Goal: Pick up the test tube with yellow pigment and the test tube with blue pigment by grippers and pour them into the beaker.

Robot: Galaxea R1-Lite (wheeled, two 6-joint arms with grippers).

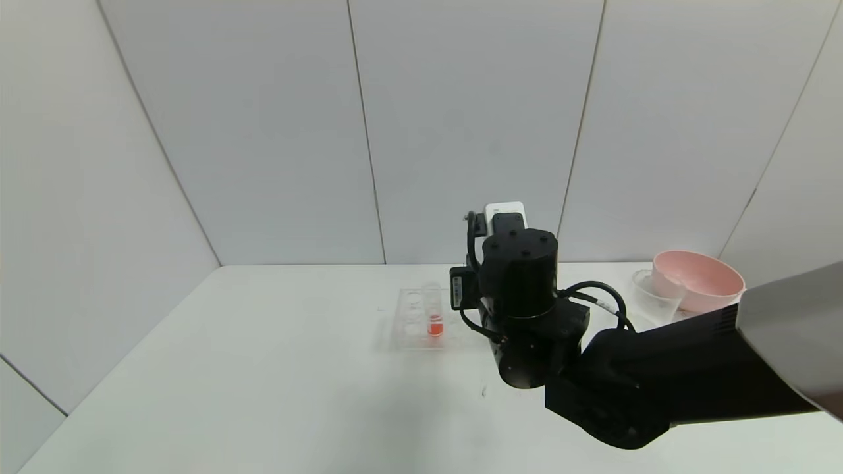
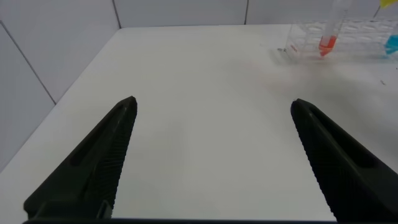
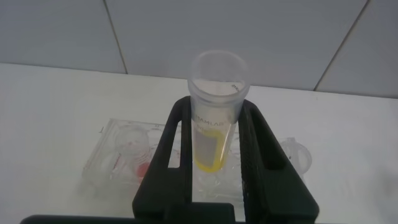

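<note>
The test tube with yellow pigment (image 3: 214, 124) stands upright between the jaws of my right gripper (image 3: 216, 104), which is shut on it just below its rim. It hangs above the clear tube rack (image 3: 118, 155). In the head view the right arm's black wrist (image 1: 520, 283) hides both the tube and the jaws, just right of the rack (image 1: 411, 322). The test tube with blue pigment (image 2: 392, 43) shows at the edge of the left wrist view, in the rack. The beaker (image 1: 655, 296) stands at the far right of the table. My left gripper (image 2: 213, 106) is open over bare table, holding nothing.
A tube with orange-red liquid (image 1: 435, 322) stands in the rack. A pink bowl (image 1: 701, 280) sits right behind the beaker, touching or nearly touching it. White walls close in the table at the back and on both sides.
</note>
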